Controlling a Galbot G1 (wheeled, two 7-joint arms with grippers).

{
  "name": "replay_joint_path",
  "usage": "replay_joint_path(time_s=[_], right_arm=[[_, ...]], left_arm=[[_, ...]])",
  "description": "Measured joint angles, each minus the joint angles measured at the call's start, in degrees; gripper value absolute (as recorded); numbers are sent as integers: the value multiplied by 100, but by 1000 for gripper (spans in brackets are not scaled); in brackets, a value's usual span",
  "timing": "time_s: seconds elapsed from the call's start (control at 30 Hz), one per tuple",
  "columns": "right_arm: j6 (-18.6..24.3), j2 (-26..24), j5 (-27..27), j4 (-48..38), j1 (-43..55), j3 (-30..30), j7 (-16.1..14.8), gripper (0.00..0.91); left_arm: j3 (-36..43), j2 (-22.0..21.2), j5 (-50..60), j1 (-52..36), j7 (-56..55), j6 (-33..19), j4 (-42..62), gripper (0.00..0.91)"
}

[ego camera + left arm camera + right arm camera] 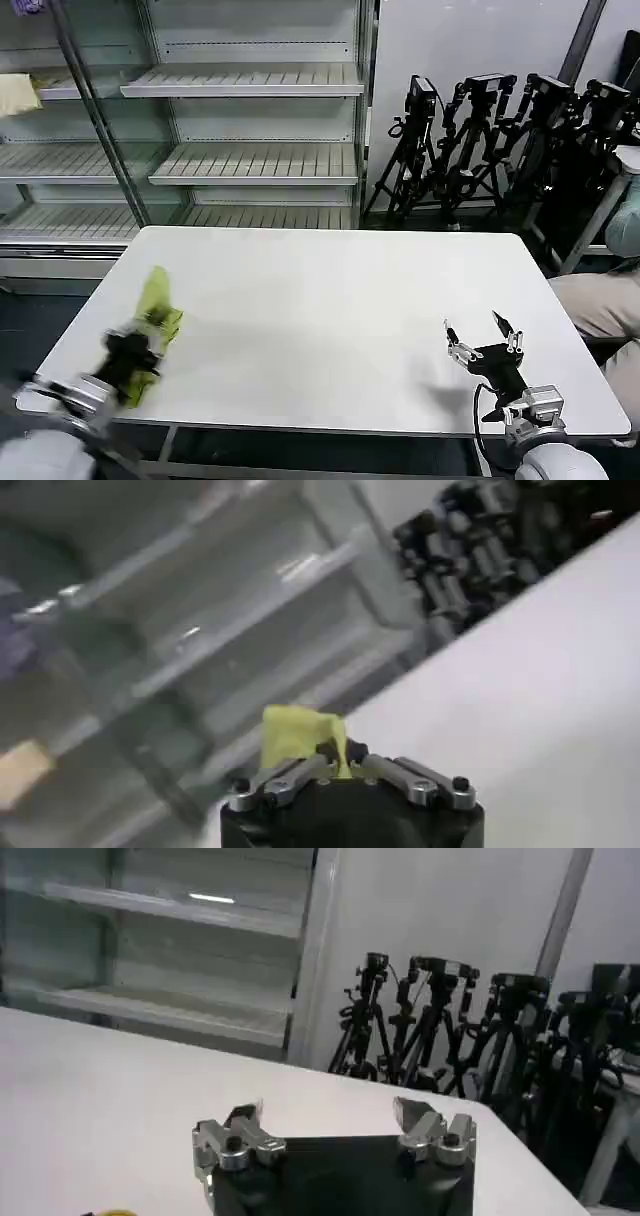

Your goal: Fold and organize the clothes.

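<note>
A white table [330, 320] is seen from the robot's head, with bare metal shelving [250, 90] behind it and a cluster of black camera tripods [500, 140] at the far right.

At the near left edge of the table, the left gripper [135, 360] is raised well above the surface. Its jaws are closed on a bunched piece of the lime-green T-shirt [158, 310], which rises from the gripper in a crumpled, upright wad. In the left wrist view the same green cloth [298, 735] is pinched where the two fingers of the left gripper [340, 770] meet. The shirt appears to be gathered rather than spread, so it is judged that it is being carried or lifted clear of the table, probably so that it can be laid out or set down; no neat fold can be made out.

At the near right of the table, the right gripper [483, 340] is held low over the surface, well apart from the shirt. Its jaws stand wide open with nothing between them, as is also plain in the right wrist view [335, 1133]. It is judged to be waiting.

A pale yellowish cloth [18, 95] lies on a far-left shelf.

No brand, label or readable writing can be made out on the shirt, the grippers or the furniture.
</note>
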Motion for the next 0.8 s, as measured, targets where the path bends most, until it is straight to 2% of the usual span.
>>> replay_joint_path(time_s=[0.17,0.4,0.6,0.8], right_arm=[[24,51,-24,-41,-12,21,-2,907],[-82,-8,22,-18,121,77,-8,907],[-213,-175,176,82,412,246,-87,907],[-287,-405,400,79,777,455,-151,907]], left_arm=[[1564,-636,763,-152,-80,-141,75,10],[3247,-1435,1318,-698,-188,-188,593,10],[4015,-2032,1620,-1276,-200,-200,1209,10],[4427,-2501,1717,-1908,-221,-166,1802,10]])
